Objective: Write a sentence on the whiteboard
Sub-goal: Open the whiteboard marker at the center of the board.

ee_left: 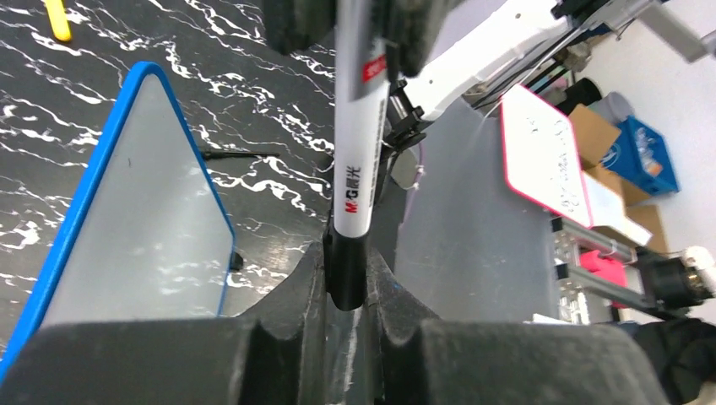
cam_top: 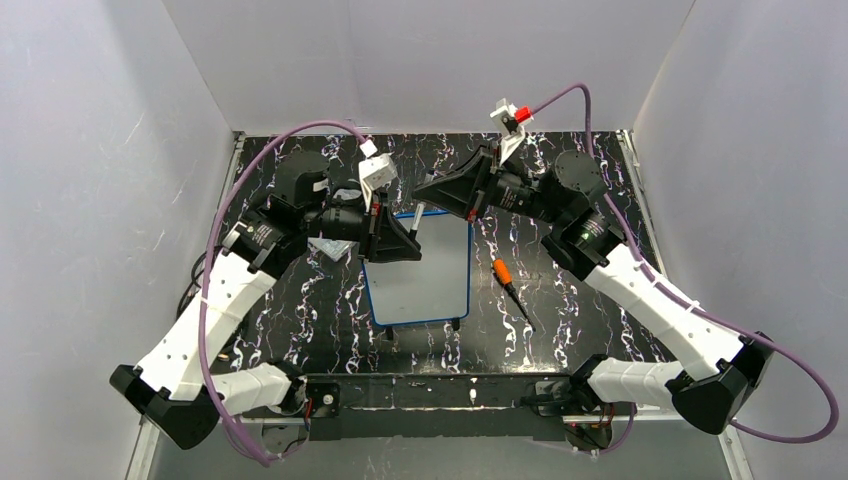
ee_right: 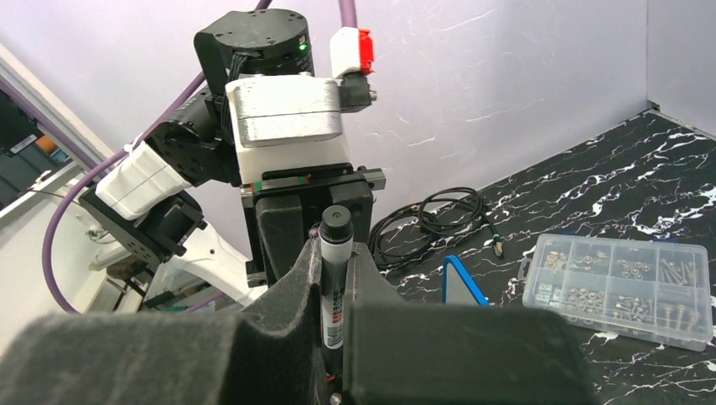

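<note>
The whiteboard, blue-framed, stands tilted at the table's middle; its white surface shows no sentence. It also shows in the left wrist view, and one corner shows in the right wrist view. A white marker is held in the air over the board's far edge between both grippers. My left gripper is shut on its black cap. My right gripper is shut on the marker's white body. The two grippers face each other, tips nearly touching.
An orange-handled screwdriver lies right of the board. A clear compartment box with small hardware sits on the table, and a black cable is coiled near the wall. White walls enclose the table on three sides.
</note>
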Controlling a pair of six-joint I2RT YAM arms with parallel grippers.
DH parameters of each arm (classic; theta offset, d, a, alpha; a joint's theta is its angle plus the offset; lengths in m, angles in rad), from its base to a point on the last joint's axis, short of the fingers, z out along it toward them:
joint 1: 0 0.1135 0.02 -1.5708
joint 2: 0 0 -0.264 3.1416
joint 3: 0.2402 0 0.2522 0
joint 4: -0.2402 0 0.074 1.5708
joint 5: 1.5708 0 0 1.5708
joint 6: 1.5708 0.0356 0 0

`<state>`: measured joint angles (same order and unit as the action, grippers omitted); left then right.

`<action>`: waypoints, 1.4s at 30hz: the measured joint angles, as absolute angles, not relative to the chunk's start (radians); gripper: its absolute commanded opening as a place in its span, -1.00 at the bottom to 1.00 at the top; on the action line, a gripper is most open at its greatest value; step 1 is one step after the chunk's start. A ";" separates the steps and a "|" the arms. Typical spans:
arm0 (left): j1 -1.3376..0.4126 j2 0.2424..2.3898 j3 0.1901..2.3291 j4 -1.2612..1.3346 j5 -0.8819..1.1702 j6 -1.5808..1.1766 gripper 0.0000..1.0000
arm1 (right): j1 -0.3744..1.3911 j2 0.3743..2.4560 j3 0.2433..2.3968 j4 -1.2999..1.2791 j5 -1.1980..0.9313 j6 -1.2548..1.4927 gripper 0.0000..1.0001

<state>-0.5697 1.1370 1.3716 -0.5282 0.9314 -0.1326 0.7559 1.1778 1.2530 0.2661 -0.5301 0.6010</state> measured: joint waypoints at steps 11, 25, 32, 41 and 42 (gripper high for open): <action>-0.571 1.060 1.257 -0.448 0.926 -0.104 -1.00 | 0.774 1.166 1.245 0.216 -0.505 0.618 -0.97; -0.572 1.000 1.221 -0.442 0.936 -0.041 -1.00 | 0.789 1.121 1.320 -0.012 -0.498 0.530 -0.97; -0.572 0.983 1.221 -0.440 0.949 -0.036 -1.00 | 0.796 1.100 1.320 -0.029 -0.488 0.531 -0.97; -0.572 0.980 1.218 -0.430 0.954 -0.036 -1.00 | 0.799 1.087 1.311 -0.029 -0.465 0.544 -0.97; -0.572 0.979 1.216 -0.425 0.954 -0.036 -1.00 | 0.799 1.082 1.310 -0.031 -0.461 0.544 -0.97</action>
<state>-0.5716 0.9794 1.2156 -0.4252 0.9539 -0.0360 0.7994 1.0821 1.3098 -0.0311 -0.4610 0.5442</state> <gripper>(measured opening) 0.144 0.112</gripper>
